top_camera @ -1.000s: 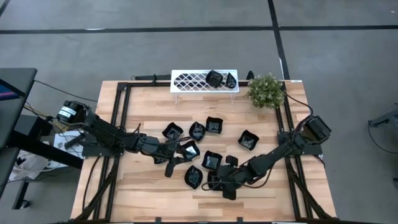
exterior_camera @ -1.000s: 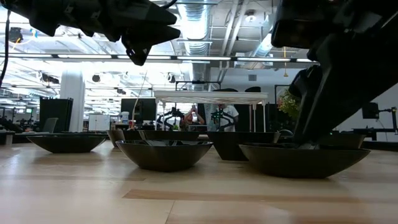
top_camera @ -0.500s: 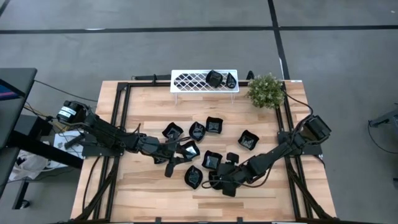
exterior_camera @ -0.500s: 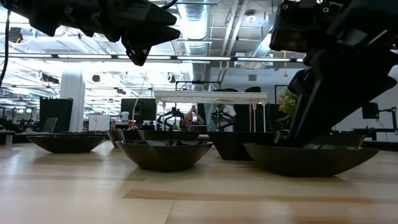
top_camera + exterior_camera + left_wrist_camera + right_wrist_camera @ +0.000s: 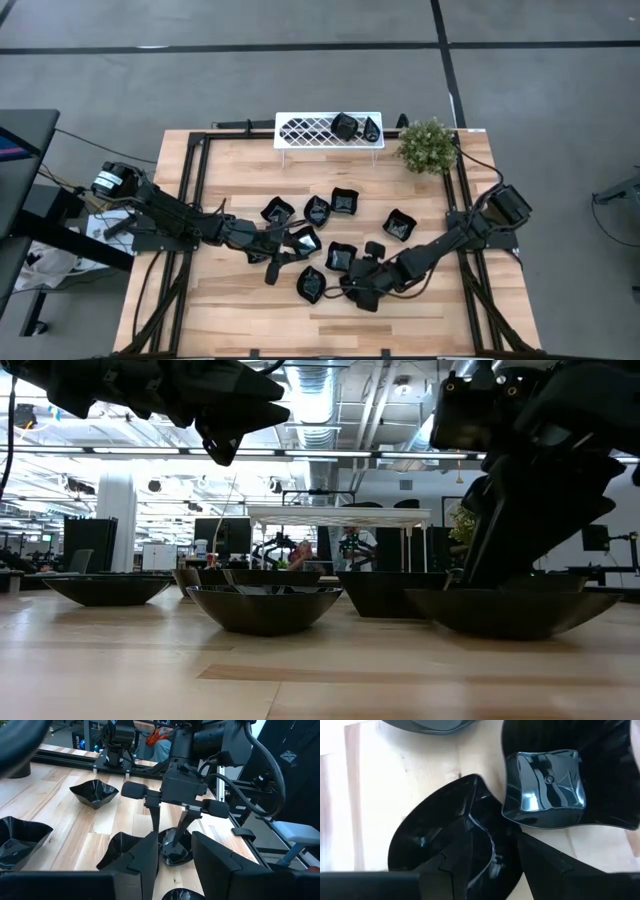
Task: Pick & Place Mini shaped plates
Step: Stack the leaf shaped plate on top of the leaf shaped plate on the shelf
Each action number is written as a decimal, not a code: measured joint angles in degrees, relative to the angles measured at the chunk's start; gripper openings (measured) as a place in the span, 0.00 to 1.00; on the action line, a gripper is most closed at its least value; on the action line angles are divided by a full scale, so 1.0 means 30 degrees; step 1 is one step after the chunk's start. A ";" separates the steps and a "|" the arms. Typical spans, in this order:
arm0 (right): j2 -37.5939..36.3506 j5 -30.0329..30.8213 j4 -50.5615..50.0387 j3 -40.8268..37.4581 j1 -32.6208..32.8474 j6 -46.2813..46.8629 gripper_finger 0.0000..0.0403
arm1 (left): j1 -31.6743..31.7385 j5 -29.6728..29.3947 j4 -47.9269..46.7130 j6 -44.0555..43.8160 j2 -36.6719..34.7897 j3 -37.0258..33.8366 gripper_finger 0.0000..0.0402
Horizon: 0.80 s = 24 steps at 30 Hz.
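Several glossy black mini shaped plates (image 5: 316, 210) lie scattered across the middle of the wooden table, and two more (image 5: 345, 126) sit on the white lattice rack (image 5: 300, 130) at the far edge. My right gripper (image 5: 357, 290) reaches down from the table's right onto a rounded plate (image 5: 445, 840) near the front and is part open. A square plate (image 5: 542, 782) lies just beyond it. My left gripper (image 5: 225, 448) hangs open above the plates left of centre, with nothing between its fingers (image 5: 145, 862). My right gripper is astride the rounded plate's rim (image 5: 492, 852), one finger (image 5: 462, 857) inside the bowl and the other outside it. The fingers slant down steeply from the table's right. The plate rests on the table.
A green potted plant (image 5: 428, 146) stands at the far right corner beside the rack. Black frame rails (image 5: 190, 180) run along the table's edges. Bare wood (image 5: 230, 310) lies along the near edge. People and desks show in the room beyond.
My right gripper has tipped a little and drawn back slightly toward the far edge, and the rounded plate at its fingers has shifted along with it. My left gripper has kept still.
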 joint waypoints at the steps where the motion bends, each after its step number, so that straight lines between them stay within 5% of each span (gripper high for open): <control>1: 0.0000 0.0057 -0.0073 0.0000 -0.0039 -0.0011 0.38 | 0.0000 0.0000 0.0003 0.0000 0.0000 0.0000 0.30; 24: -0.0005 0.0414 -0.0711 -0.0007 -0.0087 -0.0707 0.38 | 0.0000 0.0002 0.0000 0.0000 0.0000 0.0000 0.30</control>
